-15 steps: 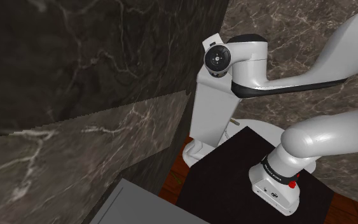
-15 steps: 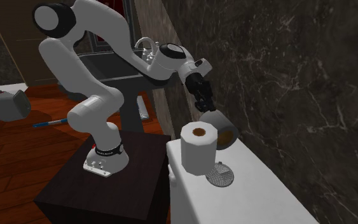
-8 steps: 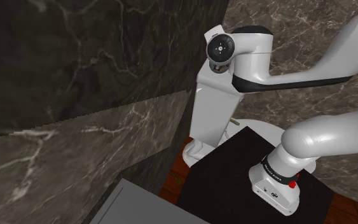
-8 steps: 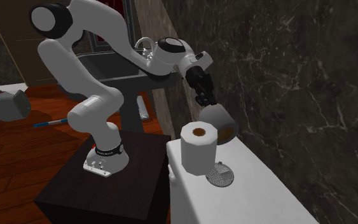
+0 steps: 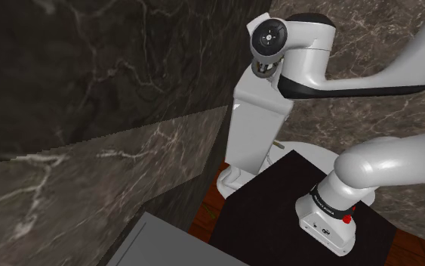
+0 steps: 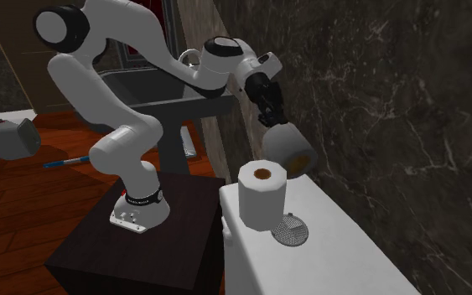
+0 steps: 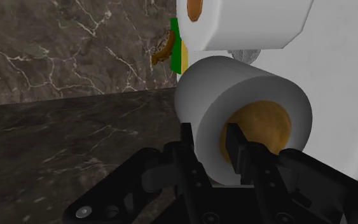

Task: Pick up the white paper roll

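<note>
In the second exterior view my gripper (image 6: 271, 117) is shut on a greyish-white paper roll (image 6: 289, 149) with a brown core, holding it tilted in the air above the white top (image 6: 343, 256), close to the dark marble wall. The wrist view shows the fingers (image 7: 187, 145) clasping the wall of the roll (image 7: 247, 95), one outside it and one inside the core. A second white roll (image 6: 262, 197) stands upright on the white top, just below and in front of the held one, and is seen past it from the wrist (image 7: 247, 22).
A round mesh disc (image 6: 290, 228) lies on the white top beside the upright roll. Dark marble walls (image 6: 376, 109) stand close behind. The black stand (image 5: 278, 208) sits on a wooden floor. A green and yellow object (image 7: 178, 44) shows beyond the rolls.
The gripper has risen with the paper roll in it, lifting it off the white top and above the upright roll. The wrist joint has moved up in the shoulder view.
</note>
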